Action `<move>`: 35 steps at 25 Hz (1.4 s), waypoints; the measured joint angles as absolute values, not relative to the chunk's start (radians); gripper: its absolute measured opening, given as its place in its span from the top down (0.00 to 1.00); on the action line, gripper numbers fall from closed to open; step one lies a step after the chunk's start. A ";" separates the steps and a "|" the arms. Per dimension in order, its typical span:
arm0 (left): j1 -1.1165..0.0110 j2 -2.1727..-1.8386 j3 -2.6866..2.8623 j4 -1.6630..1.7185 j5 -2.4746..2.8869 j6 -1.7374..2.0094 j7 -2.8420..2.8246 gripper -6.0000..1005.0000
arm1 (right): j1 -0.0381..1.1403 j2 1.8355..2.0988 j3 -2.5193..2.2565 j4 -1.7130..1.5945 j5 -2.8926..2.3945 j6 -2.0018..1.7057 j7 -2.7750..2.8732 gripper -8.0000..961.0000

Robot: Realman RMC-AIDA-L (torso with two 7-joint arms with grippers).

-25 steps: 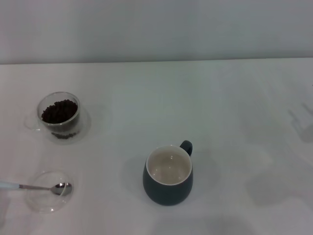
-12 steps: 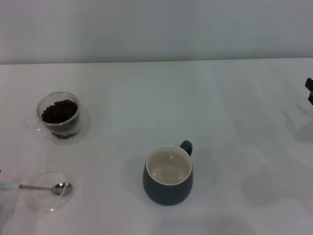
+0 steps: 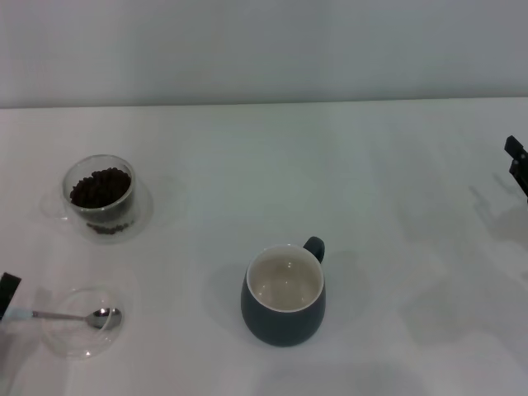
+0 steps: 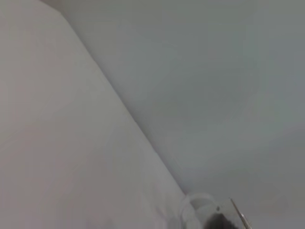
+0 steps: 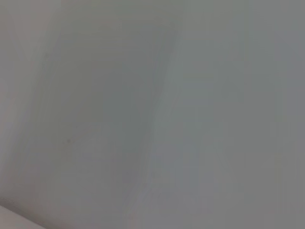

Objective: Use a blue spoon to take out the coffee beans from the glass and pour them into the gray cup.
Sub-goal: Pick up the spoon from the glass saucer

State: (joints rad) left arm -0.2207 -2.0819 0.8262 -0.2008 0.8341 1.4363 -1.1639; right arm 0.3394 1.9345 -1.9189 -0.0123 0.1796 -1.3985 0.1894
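The glass (image 3: 101,196) stands at the far left of the table with a heap of coffee beans (image 3: 100,187) in it; its edge also shows in the left wrist view (image 4: 217,215). The blue spoon (image 3: 70,314) lies with its metal bowl in a flat clear dish (image 3: 82,332) at the near left; its handle runs to the left edge. My left gripper (image 3: 7,295) shows as a dark tip at the left edge, right by the handle. The gray cup (image 3: 284,294) stands empty in the middle. My right gripper (image 3: 518,165) shows at the right edge, far from everything.
The white table (image 3: 388,214) meets a pale wall at the back. The right wrist view shows only a plain grey surface.
My left gripper has come into view at the left edge beside the spoon's handle, now covering its end. My right gripper has come in at the right edge and moved slightly inward.
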 joint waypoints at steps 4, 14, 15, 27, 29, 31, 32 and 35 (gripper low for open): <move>-0.230 -2.083 0.837 -0.198 0.840 1.436 -1.155 0.19 | 0.339 1.937 -1.919 -0.012 0.179 -1.394 0.189 0.51; -0.229 -2.086 0.839 -0.201 0.856 1.434 -1.155 0.34 | 0.339 1.941 -1.919 -0.012 0.179 -1.383 0.189 0.51; -0.229 -2.086 0.839 -0.203 0.856 1.434 -1.155 0.42 | 0.339 1.941 -1.919 -0.012 0.179 -1.382 0.189 0.51; -0.231 -2.088 0.839 -0.207 0.866 1.425 -1.163 0.57 | 0.339 1.941 -1.919 -0.012 0.179 -1.374 0.189 0.51; -0.232 -2.088 0.838 -0.207 0.866 1.414 -1.170 0.64 | 0.339 1.940 -1.919 -0.012 0.179 -1.373 0.188 0.51; -0.233 -2.088 0.837 -0.208 0.865 1.404 -1.181 0.70 | 0.339 1.940 -1.919 -0.012 0.179 -1.373 0.182 0.51; -0.233 -2.088 0.836 -0.208 0.864 1.397 -1.190 0.74 | 0.339 1.940 -1.919 -0.012 0.179 -1.373 0.179 0.51; -0.233 -2.088 0.834 -0.208 0.863 1.387 -1.201 0.76 | 0.339 1.941 -1.919 -0.012 0.179 -1.373 0.174 0.51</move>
State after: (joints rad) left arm -0.2328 -2.0877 0.8338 -0.2080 0.8627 1.3866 -1.2007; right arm 0.3390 1.9410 -1.9190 -0.0123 0.1795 -1.3728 0.1740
